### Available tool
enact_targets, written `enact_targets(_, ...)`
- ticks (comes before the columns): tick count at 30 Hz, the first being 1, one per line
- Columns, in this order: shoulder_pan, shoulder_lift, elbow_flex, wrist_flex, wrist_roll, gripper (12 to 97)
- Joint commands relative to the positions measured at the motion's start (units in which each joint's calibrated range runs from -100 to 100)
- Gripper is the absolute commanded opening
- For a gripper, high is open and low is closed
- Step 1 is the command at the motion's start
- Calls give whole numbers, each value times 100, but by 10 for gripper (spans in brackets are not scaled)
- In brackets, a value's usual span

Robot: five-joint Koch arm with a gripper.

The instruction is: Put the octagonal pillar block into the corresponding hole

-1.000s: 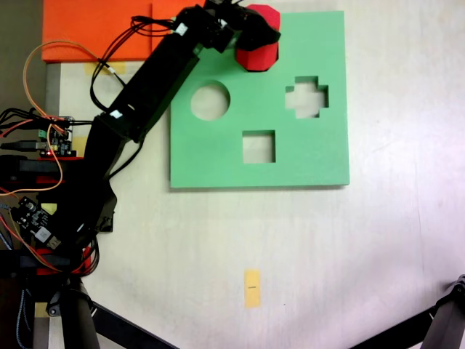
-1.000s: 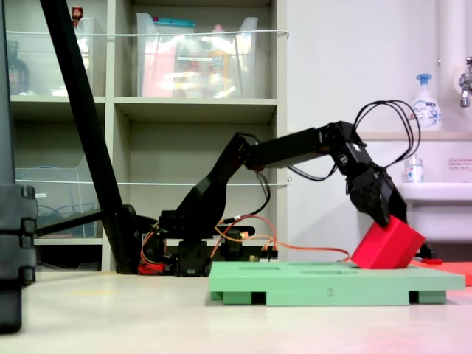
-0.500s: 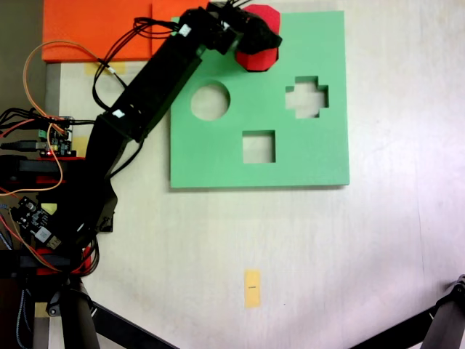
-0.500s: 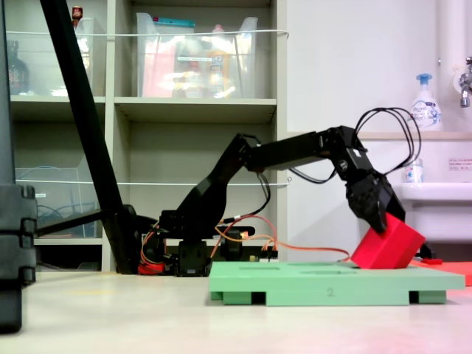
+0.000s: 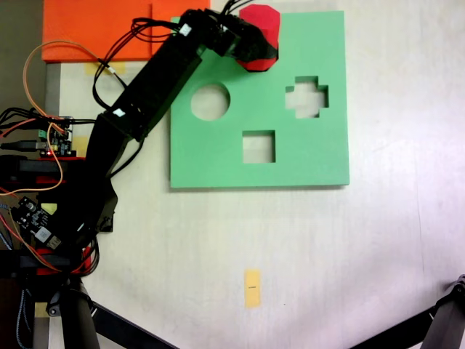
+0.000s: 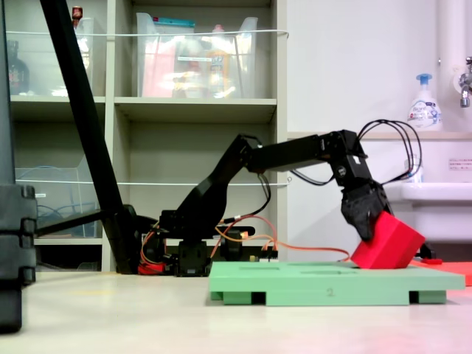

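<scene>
fixed view | arm [image 6: 280, 153] outstretched | pincer [image 6: 366, 234] down on tilted block [image 6: 389, 242]

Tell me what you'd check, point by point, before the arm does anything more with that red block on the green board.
1. Grip: the gripper sits against the octagonal pillar block; whether it is clamped, cannot tell.
2. Block seated flat: not ok; in a fixed view it leans with one corner on the green board.
3. Block over its hole: cannot tell; block and gripper hide that part of the board.
4. Wrong holes left free: ok; round cutout, cross cutout and square cutout are empty.
5. Board lying flat on the table: ok.
</scene>
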Motion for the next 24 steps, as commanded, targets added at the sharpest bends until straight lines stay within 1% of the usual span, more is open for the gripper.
enact_targets(1, 5, -314, 113, -65, -29, 633)
enact_targets(10, -24, -231, 103, -94, -29, 624)
enact_targets(12, -29, -231, 103, -74, -29, 579)
enact_targets(14, -39, -217, 123, 80, -29, 498)
enact_targets(16, -49, -189, 143, 137, -44, 448)
enact_targets(17, -54, -189, 143, 166, -49, 433)
enact_targets(22, -63, 21, 123, 166, -49, 426)
enact_targets(24, -63, 35, 103, 128, -49, 404)
